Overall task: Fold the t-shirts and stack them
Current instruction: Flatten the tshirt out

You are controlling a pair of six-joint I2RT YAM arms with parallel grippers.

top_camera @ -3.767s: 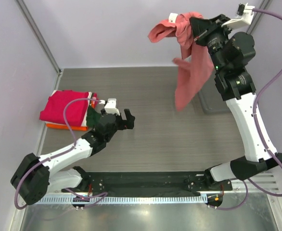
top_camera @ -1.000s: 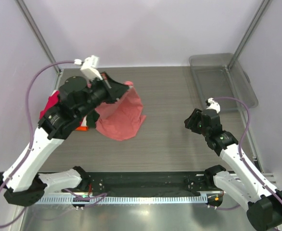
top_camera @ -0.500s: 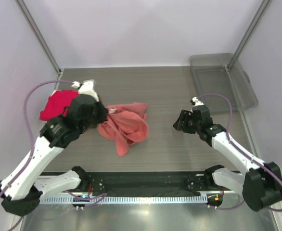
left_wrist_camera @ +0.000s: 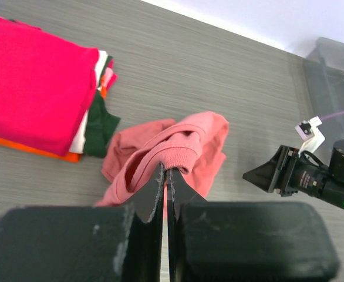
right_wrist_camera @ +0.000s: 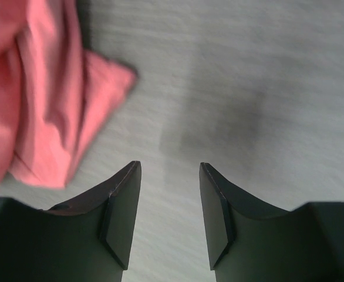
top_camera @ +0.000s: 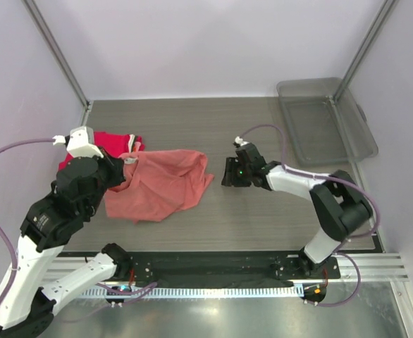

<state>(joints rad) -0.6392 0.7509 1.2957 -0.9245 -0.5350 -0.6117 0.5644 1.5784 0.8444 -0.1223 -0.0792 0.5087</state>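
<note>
Salmon-pink cotton t-shirt (top_camera: 161, 184) lies rumpled on the grey wood-grain table (top_camera: 263, 120), beside the folded magenta-red, orange and green stack (top_camera: 111, 144).
The left gripper (left_wrist_camera: 165, 173) pinches its ribbed collar (left_wrist_camera: 181, 154) tight; the right gripper (right_wrist_camera: 169, 176) hovers parted and empty near its right corner. Light and limp, the cloth probably handles best gripped at hems or shoulder seams.
</note>
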